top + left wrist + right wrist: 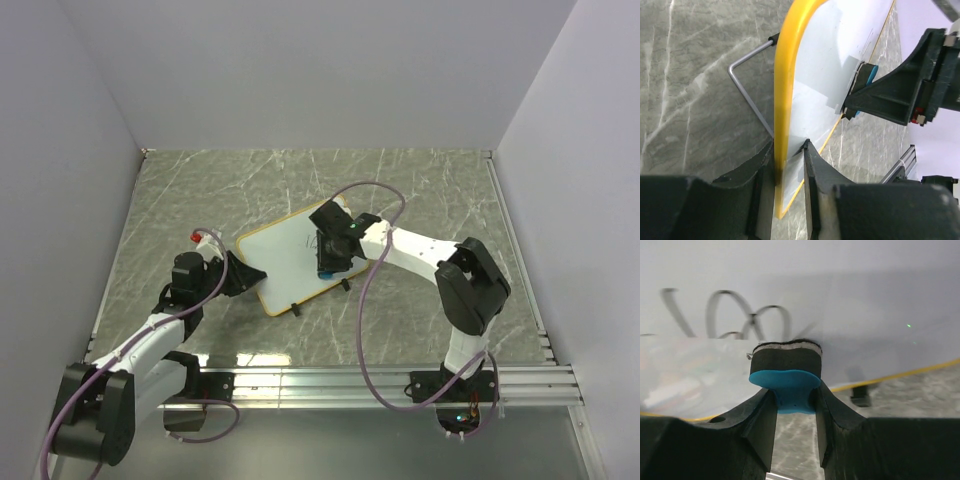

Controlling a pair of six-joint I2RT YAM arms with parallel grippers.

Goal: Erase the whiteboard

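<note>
The whiteboard [283, 256], white with a yellow-orange rim, sits tilted on the marble table at centre. My left gripper [243, 277] is shut on its near-left edge; in the left wrist view the yellow rim [785, 100] runs between my fingers [810, 170]. My right gripper [329, 262] is shut on the blue eraser [790, 387], whose dark felt face presses on the board [850, 305]. Black scribbles [740, 315] show on the board just above and left of the eraser. The eraser also shows in the left wrist view [865, 80].
A small red part sits left of the board on my left arm's wrist. A bent wire stand [747, 95] sticks out behind the board. Grey walls close in the table on three sides; an aluminium rail [380, 380] runs along the near edge.
</note>
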